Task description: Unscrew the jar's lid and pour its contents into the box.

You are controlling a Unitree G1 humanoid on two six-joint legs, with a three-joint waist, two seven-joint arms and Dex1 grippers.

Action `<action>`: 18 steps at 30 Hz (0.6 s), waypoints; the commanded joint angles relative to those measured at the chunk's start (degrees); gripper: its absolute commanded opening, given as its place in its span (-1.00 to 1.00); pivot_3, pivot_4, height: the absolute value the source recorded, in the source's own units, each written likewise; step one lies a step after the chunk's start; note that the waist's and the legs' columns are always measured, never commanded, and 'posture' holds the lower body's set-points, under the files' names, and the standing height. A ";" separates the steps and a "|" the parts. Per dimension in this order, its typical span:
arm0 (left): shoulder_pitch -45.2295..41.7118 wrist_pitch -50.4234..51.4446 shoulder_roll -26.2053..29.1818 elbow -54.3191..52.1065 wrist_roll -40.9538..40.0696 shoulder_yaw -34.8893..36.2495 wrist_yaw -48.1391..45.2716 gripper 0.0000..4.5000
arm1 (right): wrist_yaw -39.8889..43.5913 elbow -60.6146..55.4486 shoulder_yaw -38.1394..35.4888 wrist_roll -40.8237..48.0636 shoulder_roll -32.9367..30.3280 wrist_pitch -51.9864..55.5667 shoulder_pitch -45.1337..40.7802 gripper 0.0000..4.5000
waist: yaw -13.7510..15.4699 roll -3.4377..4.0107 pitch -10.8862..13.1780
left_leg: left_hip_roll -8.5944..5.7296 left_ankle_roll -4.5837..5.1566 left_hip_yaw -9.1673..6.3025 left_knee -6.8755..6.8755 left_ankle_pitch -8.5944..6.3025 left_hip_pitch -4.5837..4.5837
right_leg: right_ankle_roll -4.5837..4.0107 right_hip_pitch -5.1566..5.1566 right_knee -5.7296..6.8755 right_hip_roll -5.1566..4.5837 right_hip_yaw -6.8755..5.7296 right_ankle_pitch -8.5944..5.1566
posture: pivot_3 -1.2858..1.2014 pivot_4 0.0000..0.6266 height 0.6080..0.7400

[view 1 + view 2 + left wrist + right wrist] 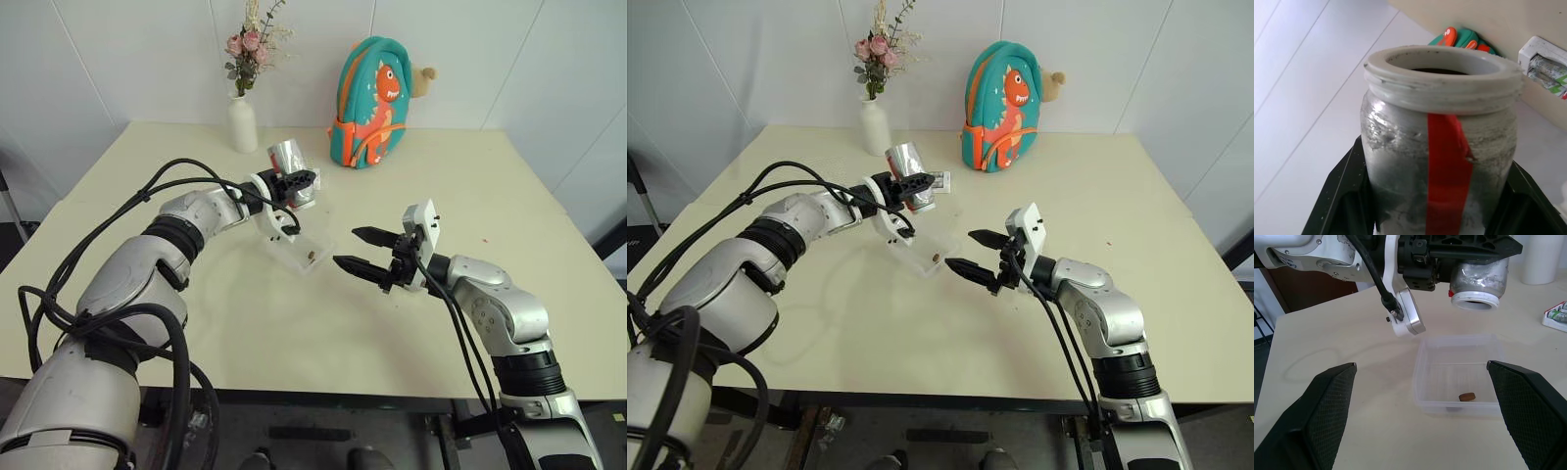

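Note:
My left gripper (297, 182) is shut on the jar (290, 159), a small silvery cylinder with a red strip (1448, 166). The jar hangs tilted above the box (1422, 355), and its open mouth (1479, 301) faces down and toward my right gripper. The lid is out of view. The box is shallow clear plastic and rests on the table; one small brown bit of the contents (1466, 396) lies on its floor. Just to the right of the box, my right gripper (345, 247) is held level and open, with nothing between its fingers.
A white vase with flowers (242, 122) and a teal dinosaur backpack (370, 103) stand at the back of the cream table (196, 323). A small white-and-green pack (1557, 316) lies just behind the box.

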 commanded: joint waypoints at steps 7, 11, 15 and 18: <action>7.90 -3.39 -0.38 2.60 -48.50 37.90 -41.15 0.08 | 0.11 -2.51 -1.52 0.94 -1.56 0.02 0.90 1.00 | 0.11 0.01 0.00 | 0.00 -0.02 0.00 0.04 0.01 0.01 | -0.03 0.01 0.06 0.00 0.00 -0.01 | 0.03 -0.52 1.00; 9.27 19.79 -3.32 2.35 -77.32 64.15 -58.45 0.08 | 0.65 -3.20 -0.55 -0.04 -2.73 -0.73 1.27 1.00 | -0.13 0.00 0.00 | 0.01 -0.01 -0.03 0.09 0.02 0.00 | -0.04 0.03 0.12 0.02 -0.02 -0.01 | 0.03 -0.52 1.00; 12.53 29.41 -1.12 2.25 -84.49 72.81 -55.87 0.08 | 0.62 -3.72 -0.51 0.04 -3.34 -0.54 1.19 1.00 | -1.66 0.01 0.00 | 0.02 -0.01 -0.06 0.09 0.02 0.13 | -0.04 0.09 0.19 0.00 -0.01 -0.01 | 0.03 -0.52 1.00; 18.39 25.56 -0.03 0.54 -86.69 75.92 -54.95 0.08 | 0.32 -3.77 -0.59 -0.26 -4.01 -0.85 1.12 1.00 | -1.69 0.01 -0.01 | 0.02 0.01 -0.08 0.14 0.03 0.23 | -0.04 0.12 0.34 0.01 -0.01 -0.01 | 0.03 -0.52 1.00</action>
